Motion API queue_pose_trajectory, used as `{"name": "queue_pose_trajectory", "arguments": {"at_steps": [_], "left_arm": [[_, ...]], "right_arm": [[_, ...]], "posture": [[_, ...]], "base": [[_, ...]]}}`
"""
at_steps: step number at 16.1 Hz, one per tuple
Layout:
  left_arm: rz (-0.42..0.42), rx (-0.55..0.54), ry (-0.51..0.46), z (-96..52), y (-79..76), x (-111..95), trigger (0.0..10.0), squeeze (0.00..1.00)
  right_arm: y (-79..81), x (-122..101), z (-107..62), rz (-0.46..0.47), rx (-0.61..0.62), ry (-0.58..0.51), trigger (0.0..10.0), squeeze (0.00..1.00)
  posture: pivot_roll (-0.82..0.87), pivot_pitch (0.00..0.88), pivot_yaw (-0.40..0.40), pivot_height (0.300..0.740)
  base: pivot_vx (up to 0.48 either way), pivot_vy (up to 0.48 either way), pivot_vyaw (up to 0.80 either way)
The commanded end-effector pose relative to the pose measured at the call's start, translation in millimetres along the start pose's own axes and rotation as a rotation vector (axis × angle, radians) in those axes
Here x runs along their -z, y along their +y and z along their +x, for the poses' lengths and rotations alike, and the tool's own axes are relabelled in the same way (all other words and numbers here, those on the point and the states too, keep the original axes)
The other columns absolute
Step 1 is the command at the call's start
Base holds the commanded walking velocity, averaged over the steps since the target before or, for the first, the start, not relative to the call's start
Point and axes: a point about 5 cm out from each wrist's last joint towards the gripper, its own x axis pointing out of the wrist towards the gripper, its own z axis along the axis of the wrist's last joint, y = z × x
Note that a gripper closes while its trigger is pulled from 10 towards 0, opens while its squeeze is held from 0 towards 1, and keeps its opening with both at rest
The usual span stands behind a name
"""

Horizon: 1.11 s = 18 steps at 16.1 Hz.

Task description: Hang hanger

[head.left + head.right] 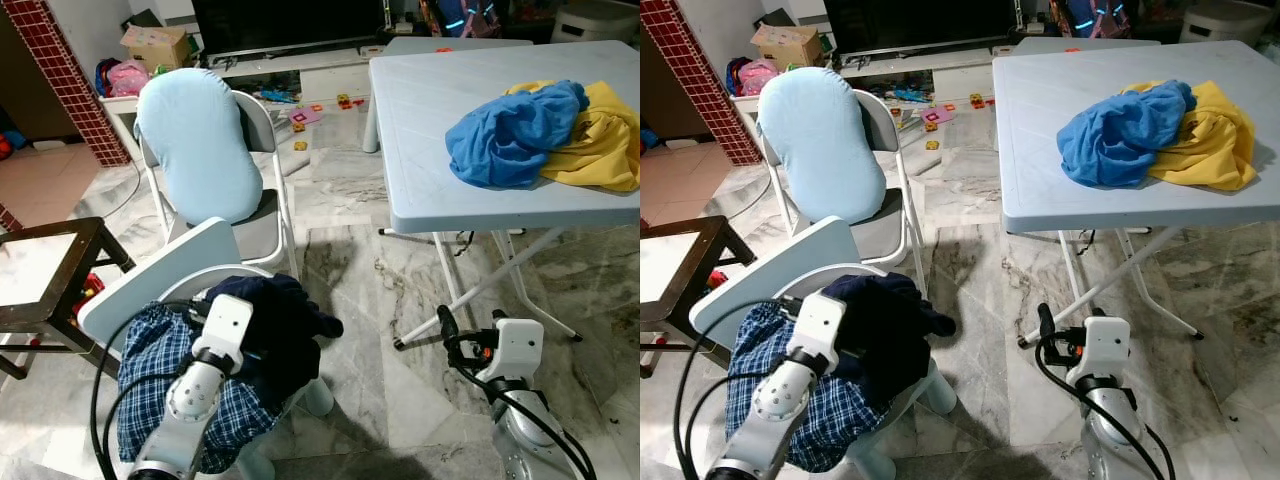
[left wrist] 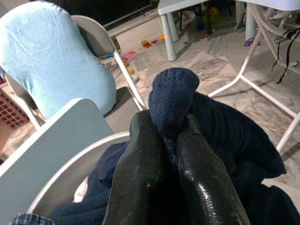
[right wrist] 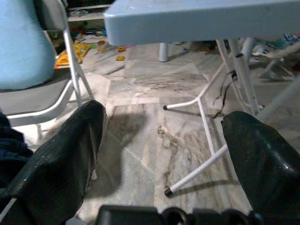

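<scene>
Two risks stood: my left pincer (image 2: pixel 171 140), clamped on dark navy cloth (image 1: pixel 285 320), might drag checked fabric (image 1: pixel 160 385) along; my right pincer (image 3: pixel 164 150) gaped empty at five o'clock.

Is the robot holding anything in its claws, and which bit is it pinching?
The left gripper pinches a bunched fold of the dark navy cloth garment lying on the chair. The right gripper is open, holding nothing.
</scene>
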Motion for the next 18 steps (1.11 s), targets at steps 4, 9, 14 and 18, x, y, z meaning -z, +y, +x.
{"name": "queue_pose_trajectory", "arguments": {"at_steps": [4,9,14,18], "left_arm": [[-0.003,-0.012,-0.044,7.4,1.2,-6,10.0,0.0],[-0.006,0.0,-0.06,11.2,-2.9,-7,10.0,0.0],[-0.004,0.018,-0.078,13.9,-6.6,-10,10.0,0.0],[0.0,0.028,-0.112,20.1,-7.8,-20,10.0,0.0]], "right_arm": [[17.3,-14,10.0,-0.03,-0.117,-0.034,10.0,0.0],[19.3,-16,12.1,-0.025,-0.137,-0.043,10.0,0.0],[16.8,-14,8.7,-0.05,-0.138,-0.037,10.0,0.0],[17.9,-16,9.7,-0.066,-0.148,-0.047,10.0,0.0]], "posture": [[-0.07,0.0,0.068,0.74],[-0.08,0.0,0.067,0.74],[-0.09,0.0,0.074,0.74],[-0.1,0.0,0.078,0.74]], "base": [[0.0,-0.198,0.0],[0.0,-0.408,0.0],[0.0,-0.436,0.0],[0.0,-0.433,0.0]]}}
